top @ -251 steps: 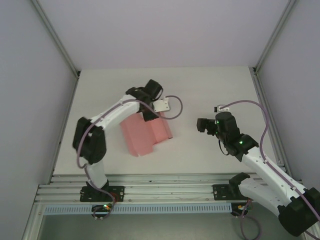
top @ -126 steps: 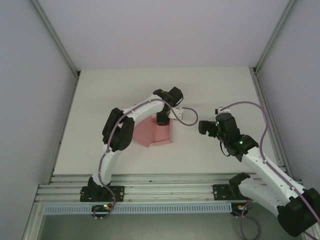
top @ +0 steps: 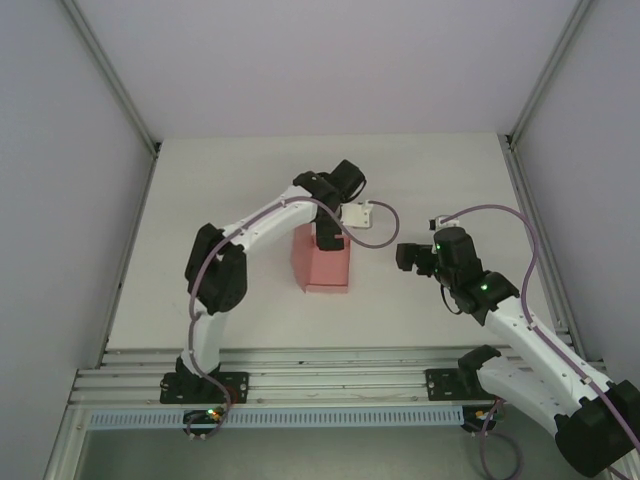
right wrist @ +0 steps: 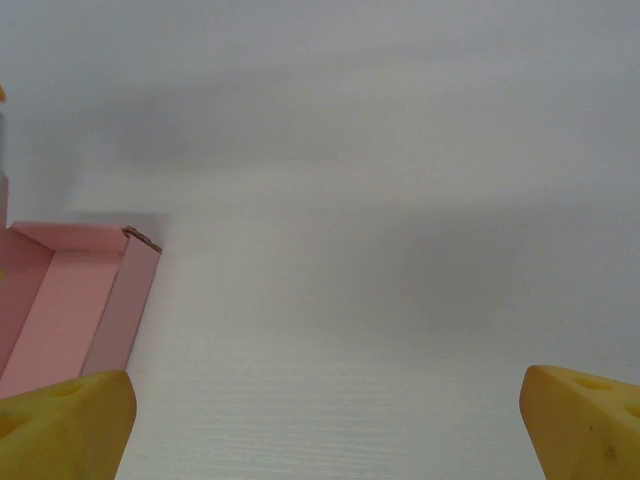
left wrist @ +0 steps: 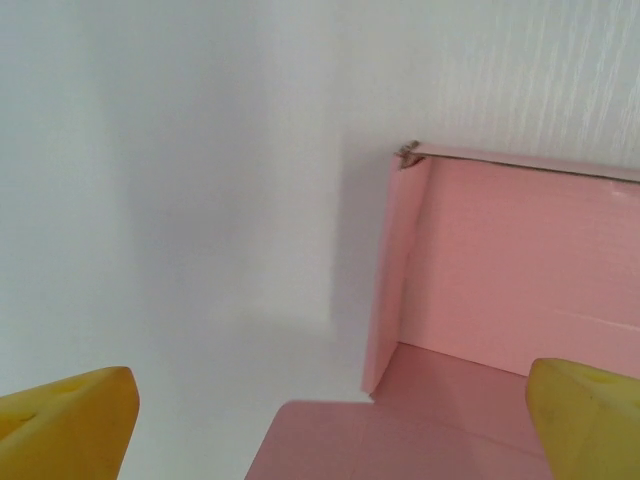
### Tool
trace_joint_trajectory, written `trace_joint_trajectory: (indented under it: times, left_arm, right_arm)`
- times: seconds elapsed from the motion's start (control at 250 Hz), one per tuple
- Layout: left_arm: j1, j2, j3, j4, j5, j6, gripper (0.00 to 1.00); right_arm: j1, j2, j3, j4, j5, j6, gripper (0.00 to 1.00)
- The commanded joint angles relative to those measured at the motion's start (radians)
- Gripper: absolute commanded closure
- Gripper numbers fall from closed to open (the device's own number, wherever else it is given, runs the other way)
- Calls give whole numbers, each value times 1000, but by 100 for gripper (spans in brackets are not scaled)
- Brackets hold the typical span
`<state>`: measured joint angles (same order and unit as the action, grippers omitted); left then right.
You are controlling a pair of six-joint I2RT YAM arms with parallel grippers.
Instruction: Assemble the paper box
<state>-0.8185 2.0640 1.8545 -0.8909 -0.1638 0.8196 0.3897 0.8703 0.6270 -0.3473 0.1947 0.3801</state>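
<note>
Left gripper [top: 327,238] is hanging, fingers spread, over the box's [top: 326,266] 12 o'clock edge; right gripper [top: 404,252] is hanging at its 3 o'clock, likewise spread.

The left tool [left wrist: 327,422] shows two yellow fingertips [left wrist: 65,428], one in each bottom corner, spread far apart. The pink paper box [left wrist: 520,260] is on the right side. A thin side wall stands up straight and meets a wide back wall at a corner near the top. A flat pink part lies low, between the fingertips. The white surface [left wrist: 170,200] is on the left.
</note>
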Motion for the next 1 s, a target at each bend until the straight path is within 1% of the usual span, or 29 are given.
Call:
trace_joint_trajectory:
  times: [0.0, 0.1, 0.172, 0.244, 0.296, 0.339, 0.435, 0.491, 0.539, 0.607, 0.663, 0.695, 0.731, 0.751, 0.771, 0.871, 0.994]
  left_arm:
    - [-7, -32, -25, 47, -10, -26, 0]
    - [2, -78, -36, 98, -2, -73, 0]
    - [16, -138, -60, 165, 14, -120, 0]
    - [35, -209, -84, 242, 26, -202, 0]
    - [57, -265, -104, 301, 5, -301, 0]
    - [89, -310, -119, 335, -13, -410, 0]
    - [180, -386, -147, 304, -9, -655, 0]
    - [236, -429, -187, 283, -10, -777, 0]
    - [279, -470, -245, 271, -19, -855, 0]
    - [328, -526, -355, 272, -58, -935, 0]
    - [361, -567, -447, 276, -83, -991, 0]
    - [380, -587, -496, 276, -70, -1012, 0]
    - [395, -607, -542, 279, -54, -1036, 0]
    - [396, -619, -573, 280, -45, -1049, 0]
    - [425, -630, -599, 285, -34, -1058, 0]
    - [458, -684, -713, 314, -10, -1089, 0]
    - [488, -721, -792, 322, 8, -1121, 0]
  right_arm:
    - [-6, 2, 13, 25, -47, -62, 0]
    - [-6, 39, 23, 84, -132, -177, 0]
    - [-8, 97, 46, 129, -251, -302, 0]
    - [-7, 186, 105, 143, -351, -368, 0]
    - [-6, 265, 156, 151, -430, -405, 0]
    - [-5, 340, 207, 152, -467, -420, 0]
    - [8, 516, 348, 108, -539, -473, 6]
    - [19, 628, 431, 78, -556, -515, 6]
    - [28, 716, 505, 48, -569, -555, 9]
    - [38, 834, 609, -5, -596, -605, 11]
    - [48, 923, 693, -51, -610, -636, 17]
    - [54, 971, 742, -81, -604, -640, 21]
    - [64, 1021, 799, -129, -606, -658, 25]
    - [70, 1046, 827, -151, -604, -667, 25]
    - [76, 1068, 851, -167, -600, -670, 25]
    - [106, 1150, 920, -206, -575, -698, 27]
    - [121, 1221, 978, -223, -546, -686, 32]
